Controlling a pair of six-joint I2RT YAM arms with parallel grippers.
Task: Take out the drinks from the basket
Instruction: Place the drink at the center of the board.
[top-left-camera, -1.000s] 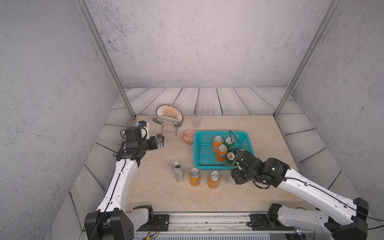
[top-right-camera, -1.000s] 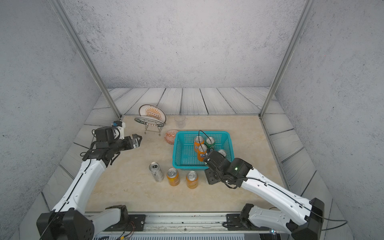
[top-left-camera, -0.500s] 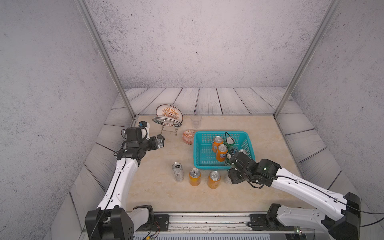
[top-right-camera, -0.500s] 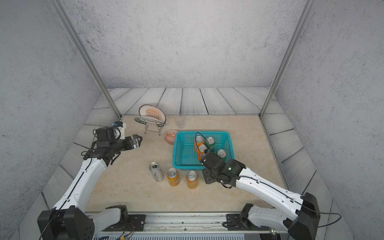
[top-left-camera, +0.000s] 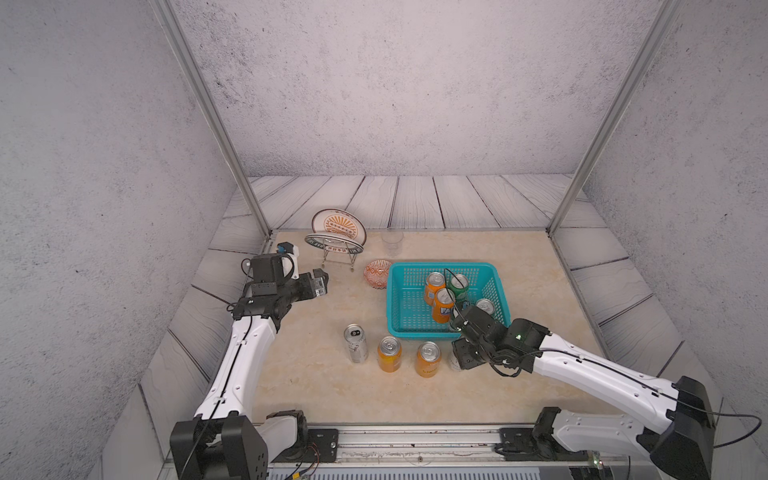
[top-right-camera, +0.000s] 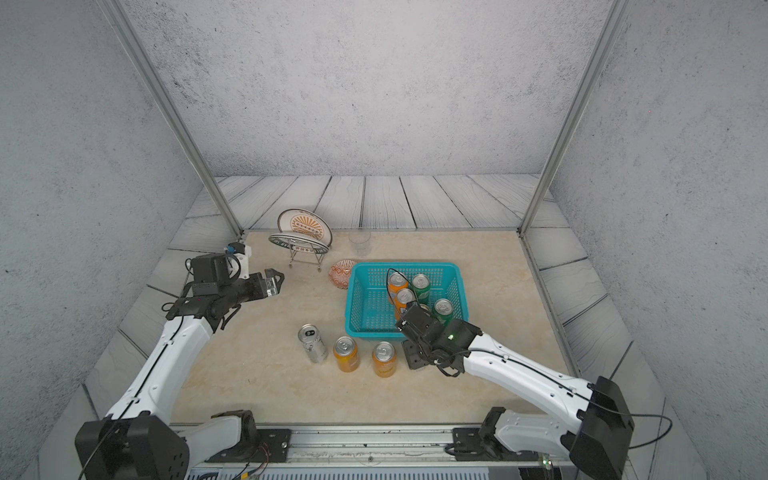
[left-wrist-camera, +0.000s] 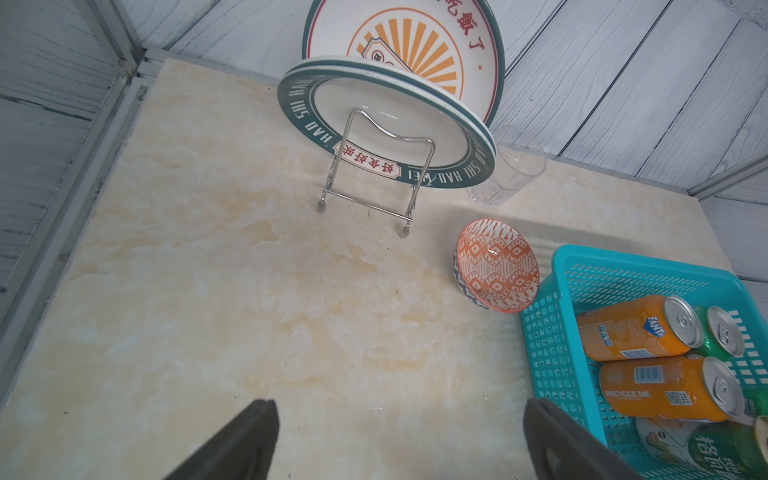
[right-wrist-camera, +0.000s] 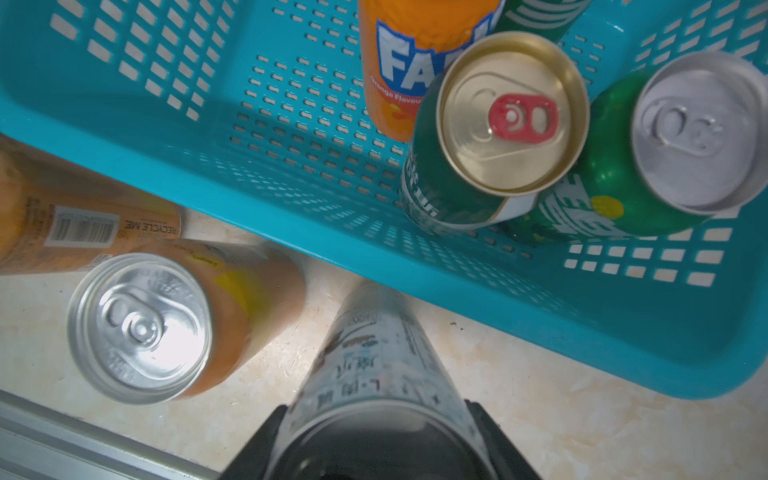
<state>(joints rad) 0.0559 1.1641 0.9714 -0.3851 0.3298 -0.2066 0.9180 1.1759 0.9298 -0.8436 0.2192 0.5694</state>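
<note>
Orange can (right-wrist-camera: 141, 328) just beside silver can (right-wrist-camera: 374, 365)

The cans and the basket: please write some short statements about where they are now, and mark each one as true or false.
1. The right gripper grips a silver-white can. True.
2. That can is inside the basket. False: it is outside, in front of the near wall.
3. Two orange cans stand on the table outside the basket. True.
4. The left gripper holds an orange can. False: it is open and empty.
5. The basket is empty. False: green cans and more orange ones stand in it.
6. Every green can in view is in the basket. True.
</note>
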